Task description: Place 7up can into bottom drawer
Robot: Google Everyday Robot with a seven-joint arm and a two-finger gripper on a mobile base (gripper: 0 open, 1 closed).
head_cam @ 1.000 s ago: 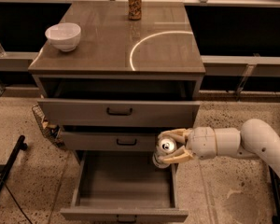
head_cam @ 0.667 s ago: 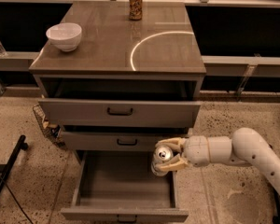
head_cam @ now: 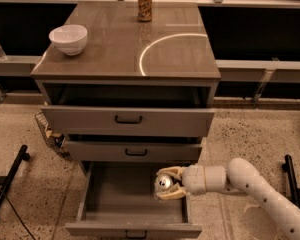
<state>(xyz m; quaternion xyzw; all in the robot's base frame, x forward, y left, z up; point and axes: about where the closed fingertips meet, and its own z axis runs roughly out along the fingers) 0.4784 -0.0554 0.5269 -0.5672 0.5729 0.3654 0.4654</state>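
Gripper: the gripper [head_cam: 166, 183] sits low in the frame, just right of centre, over the right end of the open bottom drawer; its pale fingers [head_cam: 171, 172] are pinched around the 7up can, one above it and one below.
7up can: the 7up can [head_cam: 163, 181] is held between those fingers inside the outline of the drawer's tray, near its right wall, with its silver top turned toward the camera. Whether it touches the tray floor cannot be told.
Bottom drawer: the bottom drawer [head_cam: 121, 196] is pulled out toward the lower edge of the frame, with its grey floor bare to the left of the can and its front panel at the very bottom.
Arm: the white arm [head_cam: 255, 186] comes in from the lower right corner and reaches left to the drawer.
Upper drawers: the top drawer [head_cam: 90, 121] and the middle drawer [head_cam: 100, 151] each stand slightly out, both with dark handles.
Cabinet top: the cabinet top [head_cam: 115, 54] fills the upper centre of the frame and shows a bright curved reflection.
Bowl: a white bowl [head_cam: 68, 38] stands at the top's left side.
Other can: an orange-brown can [head_cam: 145, 4] stands upright at the top's far edge, well apart from the bowl.
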